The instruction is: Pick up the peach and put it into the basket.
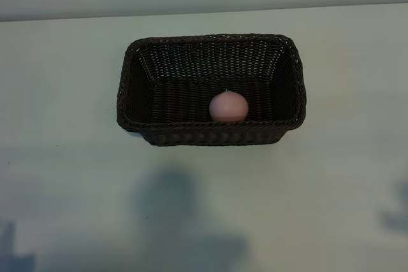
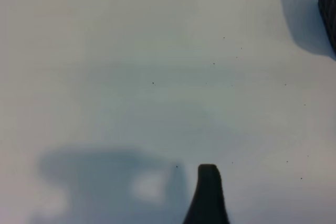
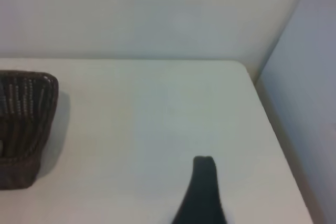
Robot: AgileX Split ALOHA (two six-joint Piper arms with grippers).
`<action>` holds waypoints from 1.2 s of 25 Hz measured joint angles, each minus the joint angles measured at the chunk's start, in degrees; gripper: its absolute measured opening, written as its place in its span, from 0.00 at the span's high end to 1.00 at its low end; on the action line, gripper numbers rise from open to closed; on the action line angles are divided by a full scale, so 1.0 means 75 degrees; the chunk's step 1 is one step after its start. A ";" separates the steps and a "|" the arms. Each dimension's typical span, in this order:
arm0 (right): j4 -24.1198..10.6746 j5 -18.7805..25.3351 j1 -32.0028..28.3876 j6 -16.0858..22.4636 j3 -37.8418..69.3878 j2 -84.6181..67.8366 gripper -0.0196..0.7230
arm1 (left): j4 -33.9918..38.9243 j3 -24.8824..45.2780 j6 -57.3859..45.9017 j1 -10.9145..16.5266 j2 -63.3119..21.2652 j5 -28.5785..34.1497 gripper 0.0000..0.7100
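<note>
The pale-pink peach lies inside the dark-brown woven basket, against its near wall and a little right of the middle. Neither arm shows in the exterior view; only their shadows fall on the table near the front edge. In the left wrist view my left gripper hangs over bare table, with one dark finger showing and nothing beside it; a corner of the basket is far off. My right gripper likewise shows one finger over bare table, to the side of the basket. Both are open and hold nothing.
The white table spreads on all sides of the basket. A pale wall runs along the table's back edge, and the table's side edge lies close to the right gripper.
</note>
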 joint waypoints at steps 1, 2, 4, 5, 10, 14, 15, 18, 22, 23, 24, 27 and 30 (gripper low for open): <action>0.0023 -0.0068 0.0000 0.0000 0.0277 -0.0189 0.17 | 0.0000 0.0000 0.0000 0.0000 0.0000 0.0000 0.17; 0.0034 -0.0132 0.0000 0.0000 0.0558 -0.0327 0.17 | 0.0000 0.0000 0.0000 0.0000 0.0000 0.0000 0.17; 0.0070 -0.0194 0.0000 0.0000 0.1084 -0.0638 0.17 | 0.0000 0.0000 0.0000 0.0000 0.0000 0.0000 0.17; 0.0080 -0.0213 0.0000 0.0000 0.1364 -0.0786 0.17 | 0.0000 0.0000 0.0000 0.0000 0.0000 0.0000 0.17; 0.0146 -0.0294 0.0000 -0.0008 0.2506 -0.1170 0.17 | 0.0000 0.0000 0.0000 0.0000 0.0000 0.0000 0.17; 0.0196 -0.0315 0.0000 -0.0072 0.2856 -0.1170 0.17 | 0.0000 0.0000 0.0000 0.0000 0.0000 0.0000 0.17; 0.0226 -0.0346 0.0000 -0.0072 0.2856 -0.1170 0.17 | 0.0000 0.0000 0.0000 0.0000 0.0000 0.0000 0.17; 0.0217 -0.0373 0.0000 -0.0072 0.2872 -0.1170 0.17 | 0.0000 0.0000 0.0000 0.0000 0.0000 0.0000 0.17; 0.0171 -0.0404 0.0000 -0.0072 0.2957 -0.1170 0.17 | 0.0000 0.0000 0.0000 0.0000 0.0000 0.0000 0.17; 0.0171 -0.0411 0.0000 -0.0072 0.2957 -0.1170 0.17 | 0.0000 0.0000 0.0000 0.0000 0.0000 0.0000 0.17; 0.0171 -0.0419 0.0000 -0.0072 0.2957 -0.1170 0.17 | 0.0000 0.0000 0.0000 0.0000 0.0000 0.0000 0.17; 0.0171 -0.0419 0.0000 -0.0072 0.2957 -0.1170 0.17 | 0.0000 0.0000 0.0000 0.0000 0.0000 0.0000 0.17; 0.0171 -0.0419 0.0000 -0.0072 0.2957 -0.1170 0.17 | 0.0000 0.0000 0.0000 0.0000 0.0000 0.0000 0.17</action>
